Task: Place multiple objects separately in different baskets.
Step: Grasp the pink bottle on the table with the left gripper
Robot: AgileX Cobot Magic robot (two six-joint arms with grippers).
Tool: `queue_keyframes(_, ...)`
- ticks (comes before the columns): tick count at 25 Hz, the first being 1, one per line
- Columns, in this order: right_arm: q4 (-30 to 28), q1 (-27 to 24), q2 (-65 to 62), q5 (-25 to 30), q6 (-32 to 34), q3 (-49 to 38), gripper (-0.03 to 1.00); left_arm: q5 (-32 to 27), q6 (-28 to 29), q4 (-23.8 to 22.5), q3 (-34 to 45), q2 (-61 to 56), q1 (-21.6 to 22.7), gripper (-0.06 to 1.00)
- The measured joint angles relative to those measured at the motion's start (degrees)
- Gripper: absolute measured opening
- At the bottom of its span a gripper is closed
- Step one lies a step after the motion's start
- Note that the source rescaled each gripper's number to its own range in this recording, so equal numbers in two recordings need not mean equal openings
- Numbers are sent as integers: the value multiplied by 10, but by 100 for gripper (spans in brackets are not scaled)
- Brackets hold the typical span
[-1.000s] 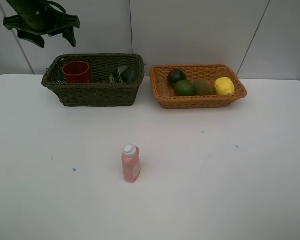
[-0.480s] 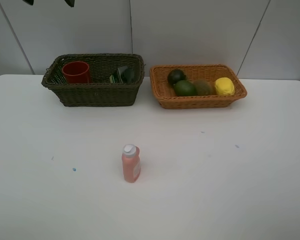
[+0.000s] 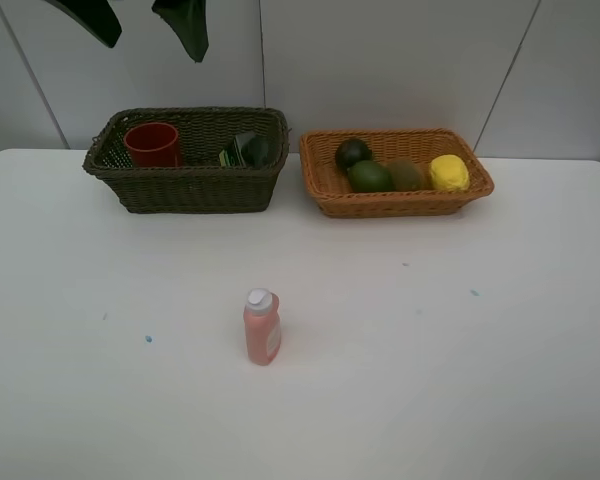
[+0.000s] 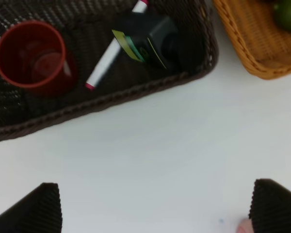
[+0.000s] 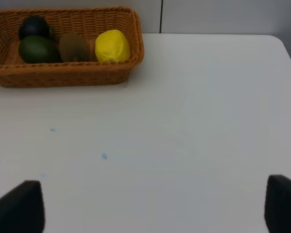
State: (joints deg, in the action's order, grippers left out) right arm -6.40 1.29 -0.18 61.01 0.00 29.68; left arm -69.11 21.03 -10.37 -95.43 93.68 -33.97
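Well, the smooth pink white-capped plastic bottle (image 3: 262, 327) stands alone before the coarse dark olive woven wicker basket (image 3: 190, 185); both grippers, left (image 4: 155, 208) and right (image 5: 155, 208), gape empty.

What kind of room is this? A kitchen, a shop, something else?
Most likely a robot test bench, not a kitchen. A bare white table stands against plain grey wall panels, with only two wicker baskets of sorted items and one pink bottle standing on it. A gripper hangs above.

- Exterior high: faces the table (image 3: 480, 380) from above its front
- Left wrist: looks steeply down, close over dark basket (image 4: 111, 104)
- Right wrist: low, oblique, sharing the orange basket (image 5: 63, 73) with both others
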Motion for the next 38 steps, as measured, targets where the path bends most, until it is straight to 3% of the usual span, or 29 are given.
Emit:
queue_keyframes(6, 0, 0, 0, 0, 0, 0, 99, -5, 45, 16, 11, 9, -49, 100)
queue_keyframes(10, 0, 0, 0, 0, 0, 0, 99, 2, 75, 44, 67, 15, -72, 100)
queue_keyframes(19, 0, 0, 0, 0, 0, 0, 99, 130, 103, 125, 223, 16, -80, 100)
queue_keyframes(24, 0, 0, 0, 0, 0, 0, 99, 176, 103, 142, 276, 16, -91, 100)
queue_keyframes(38, 0, 0, 0, 0, 0, 0, 99, 199, 108, 145, 276, 93, -134, 100)
